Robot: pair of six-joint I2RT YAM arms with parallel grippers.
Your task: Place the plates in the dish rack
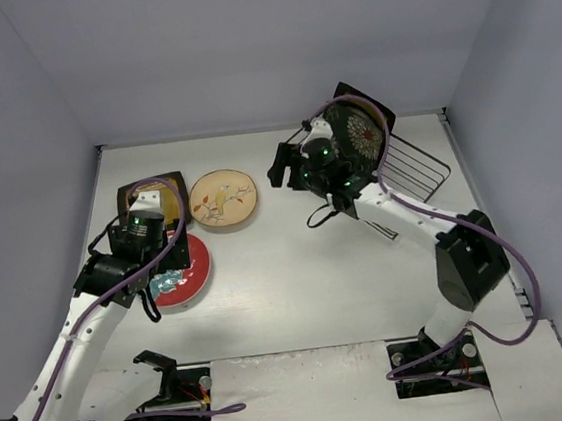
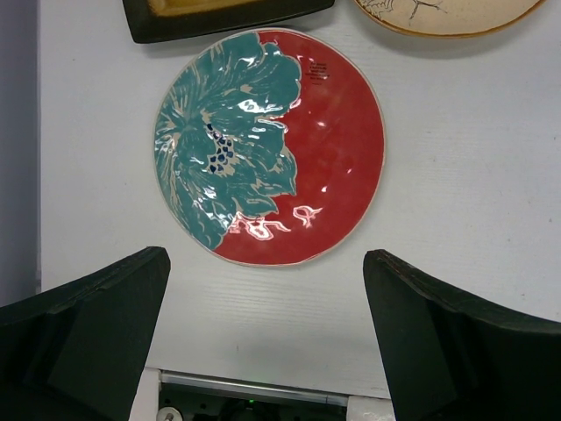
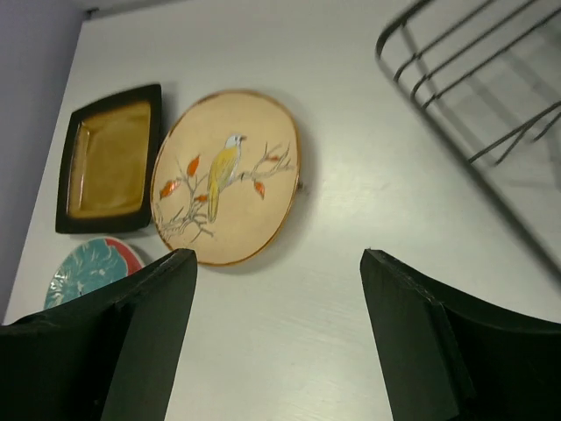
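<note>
The round red-teal floral plate (image 1: 192, 270) (image 2: 333, 149) lies flat on the table; my left gripper (image 1: 155, 256) (image 2: 266, 260) hovers over its near edge, open and empty. A square amber plate with a dark rim (image 1: 145, 197) (image 3: 110, 158) and the round cream plate with a bird (image 1: 223, 197) (image 3: 228, 175) lie behind it. The black wire dish rack (image 1: 415, 168) (image 3: 473, 79) sits at the back right with a dark flowered plate (image 1: 358, 132) standing in it. My right gripper (image 1: 284, 165) (image 3: 278, 256) is open and empty, left of the rack. A dark square plate stands in the rack behind the flowered one.
Grey walls close the table at the back and both sides. A black bracket (image 1: 162, 369) stands by the left arm's base at the near edge. The right arm's purple cable (image 1: 485, 239) loops beside the rack.
</note>
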